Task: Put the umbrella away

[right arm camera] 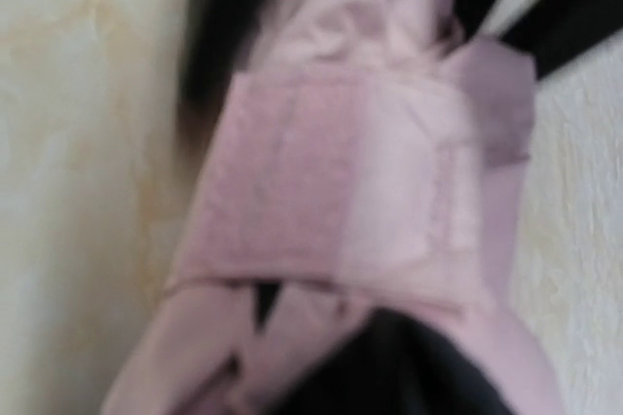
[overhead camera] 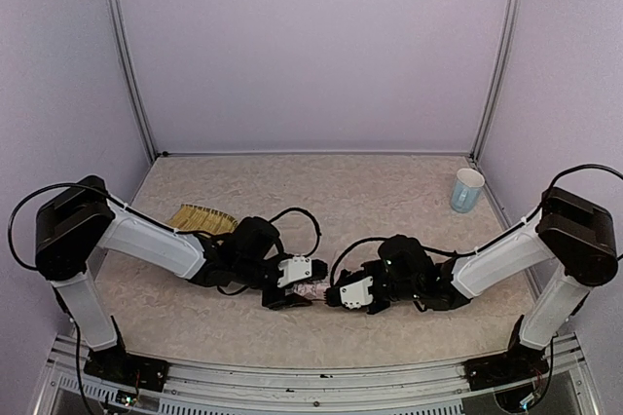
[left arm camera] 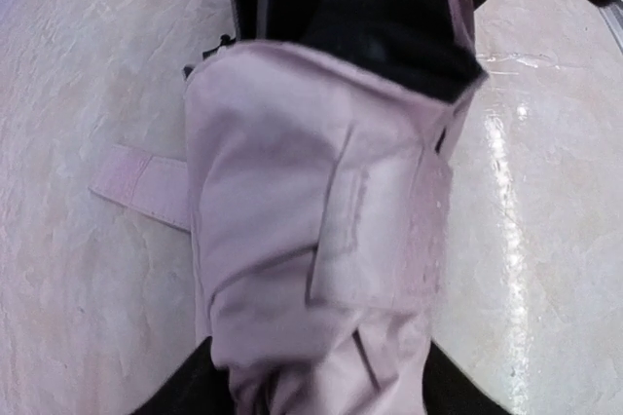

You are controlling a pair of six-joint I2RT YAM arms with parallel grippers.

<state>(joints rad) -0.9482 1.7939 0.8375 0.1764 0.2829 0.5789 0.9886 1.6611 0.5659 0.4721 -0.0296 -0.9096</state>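
Little of the umbrella [overhead camera: 312, 291] showed from above, where it lay on the surface [overhead camera: 321, 191] between the left fingers [overhead camera: 284, 300] and the right fingers [overhead camera: 335, 298]. The left fingers were opening around its bunched end, with only their dark tips in view. The right wrist view was blurred, so the right fingers' grip could not be told. The fabric was pale pink and creased, and a strap tab [left arm camera: 141, 181] lay flat beyond the left fingers.
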